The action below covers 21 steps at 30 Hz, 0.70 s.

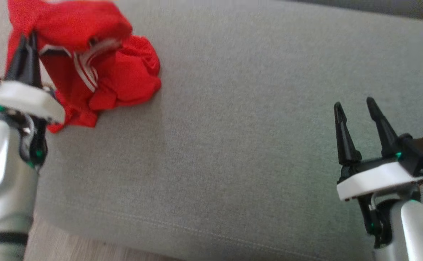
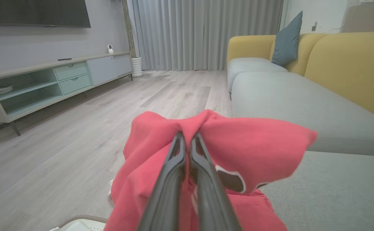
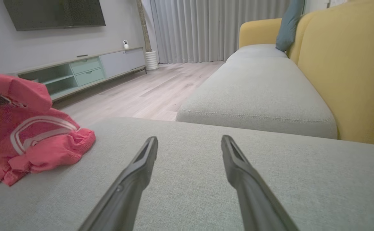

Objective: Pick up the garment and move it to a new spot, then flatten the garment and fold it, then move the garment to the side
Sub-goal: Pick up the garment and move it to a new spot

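The garment [image 1: 99, 69] is red with white and dark trim, bunched in a heap at the upper left of the grey cushion [image 1: 240, 137]. My left gripper [image 1: 28, 38] is shut on a fold at the heap's left side, and part of the cloth is lifted. Seen from the left wrist, my left gripper [image 2: 188, 134] pinches the garment [image 2: 244, 144] between its tips. My right gripper [image 1: 354, 103] hovers open and empty over the cushion's lower right. From the right wrist, the open right gripper [image 3: 189, 141] has the garment [image 3: 29, 131] far to its left.
The cushion's front edge meets wood floor [image 1: 73, 248] at the bottom left. A yellow sofa back [image 3: 350, 70] with a blue pillow [image 3: 287, 27] lies ahead. A low TV cabinet [image 2: 52, 83] and curtains [image 2: 206, 32] stand across the room.
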{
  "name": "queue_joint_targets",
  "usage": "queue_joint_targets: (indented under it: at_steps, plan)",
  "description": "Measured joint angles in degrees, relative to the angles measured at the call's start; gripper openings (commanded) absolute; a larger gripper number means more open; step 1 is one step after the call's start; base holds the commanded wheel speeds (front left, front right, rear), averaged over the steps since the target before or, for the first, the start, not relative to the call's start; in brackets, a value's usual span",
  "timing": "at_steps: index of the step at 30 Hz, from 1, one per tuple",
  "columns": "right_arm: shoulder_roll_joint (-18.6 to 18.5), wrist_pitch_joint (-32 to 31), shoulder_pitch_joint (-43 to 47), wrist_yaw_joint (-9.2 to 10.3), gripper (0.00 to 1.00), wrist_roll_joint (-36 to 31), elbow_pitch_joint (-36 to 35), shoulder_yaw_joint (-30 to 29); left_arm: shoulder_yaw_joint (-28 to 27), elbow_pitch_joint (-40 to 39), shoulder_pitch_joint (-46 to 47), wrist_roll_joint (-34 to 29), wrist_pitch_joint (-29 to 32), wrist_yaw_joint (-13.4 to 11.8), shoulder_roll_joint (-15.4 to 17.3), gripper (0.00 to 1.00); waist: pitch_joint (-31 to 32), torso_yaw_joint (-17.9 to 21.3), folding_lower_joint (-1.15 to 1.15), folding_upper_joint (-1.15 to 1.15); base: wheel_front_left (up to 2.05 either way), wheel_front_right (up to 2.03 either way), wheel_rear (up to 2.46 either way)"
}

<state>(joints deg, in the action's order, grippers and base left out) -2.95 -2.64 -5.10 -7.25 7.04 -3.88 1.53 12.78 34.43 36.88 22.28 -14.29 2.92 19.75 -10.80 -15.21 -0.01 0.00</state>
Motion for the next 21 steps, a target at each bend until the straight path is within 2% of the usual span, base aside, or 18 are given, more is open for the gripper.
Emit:
queue_joint_targets:
  at_steps: [1, 8, 12, 21]
  plan:
    - [0.00, 0.00, 0.00, 0.00, 1.00, 0.00, 0.00, 0.00, 0.00, 0.00, 0.00, 0.00, 0.00, 0.00, 0.00, 0.00, 0.00, 0.00, 0.00, 0.00, 0.00, 0.00, 0.00]
    - [0.25, 0.54, 3.63, 0.00, 1.00, 2.36, 0.16, -0.54, 2.90, -14.28, -10.93, -1.59, 0.64, -2.49, -0.73, 0.00, 4.87, 3.43, 0.00, 0.00, 0.00, 0.00, 0.00]
    - [0.32, 0.27, 4.77, 0.00, 1.00, 2.97, 0.03, -0.60, 5.64, -20.70, -15.07, -1.96, 2.57, -3.47, -3.02, 0.00, 5.87, 6.85, 0.00, 0.00, 0.00, 0.00, 0.00]
    - [0.37, -0.14, 4.50, 0.00, 1.00, 3.72, -0.85, 0.43, 11.96, -20.69, -16.77, -0.49, 3.59, -2.26, -10.57, 0.00, 5.05, 17.25, 0.00, 0.00, 0.00, 0.00, 0.00]
